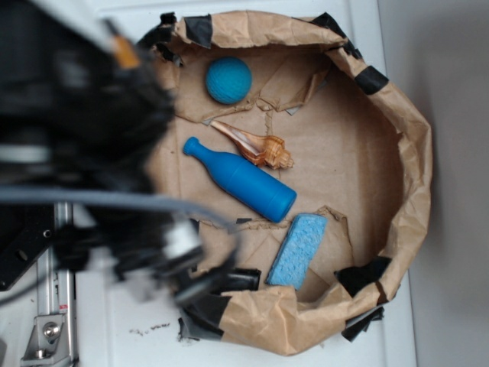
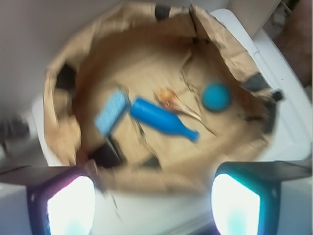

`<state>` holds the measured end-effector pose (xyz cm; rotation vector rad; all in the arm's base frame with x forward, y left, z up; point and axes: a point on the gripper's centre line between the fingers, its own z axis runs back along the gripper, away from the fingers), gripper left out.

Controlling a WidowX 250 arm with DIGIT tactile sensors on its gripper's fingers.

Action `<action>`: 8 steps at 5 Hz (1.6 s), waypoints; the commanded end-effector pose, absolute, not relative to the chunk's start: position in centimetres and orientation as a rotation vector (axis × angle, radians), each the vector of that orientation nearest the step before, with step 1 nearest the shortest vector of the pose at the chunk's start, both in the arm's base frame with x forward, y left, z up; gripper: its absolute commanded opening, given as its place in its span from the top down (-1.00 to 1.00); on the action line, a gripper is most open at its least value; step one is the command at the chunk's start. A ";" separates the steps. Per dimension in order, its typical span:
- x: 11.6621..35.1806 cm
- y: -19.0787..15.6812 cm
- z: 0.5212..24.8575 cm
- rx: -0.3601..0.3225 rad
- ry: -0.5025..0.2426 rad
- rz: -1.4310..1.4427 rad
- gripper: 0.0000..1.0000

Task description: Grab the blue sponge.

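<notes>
The blue sponge [image 1: 297,250] is a flat light-blue porous block lying on the brown paper at the lower right of the paper-walled bin; it also shows in the wrist view [image 2: 112,111] at left of middle. My gripper [image 2: 153,203] is open and empty, its two glowing pads far apart, above the white surface outside the near paper wall and well short of the sponge. In the exterior view the arm is a dark blur at the left, and the fingertips cannot be made out.
A glossy bright-blue bottle [image 1: 241,180] lies diagonally in the middle. A brown seashell [image 1: 256,145] lies just above it. A teal ball [image 1: 228,79] sits at the top. The crumpled brown paper wall [image 1: 412,153], patched with black tape, rings everything.
</notes>
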<state>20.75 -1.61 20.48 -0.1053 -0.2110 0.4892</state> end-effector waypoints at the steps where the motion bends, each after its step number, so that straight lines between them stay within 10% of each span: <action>1: 24.7 -4.0 14.8 -0.183 -0.284 0.762 -1.00; 7: 29.1 -8.1 3.4 -0.094 -0.051 0.971 -1.00; 8: 28.7 -7.6 4.0 -0.081 -0.059 0.968 1.00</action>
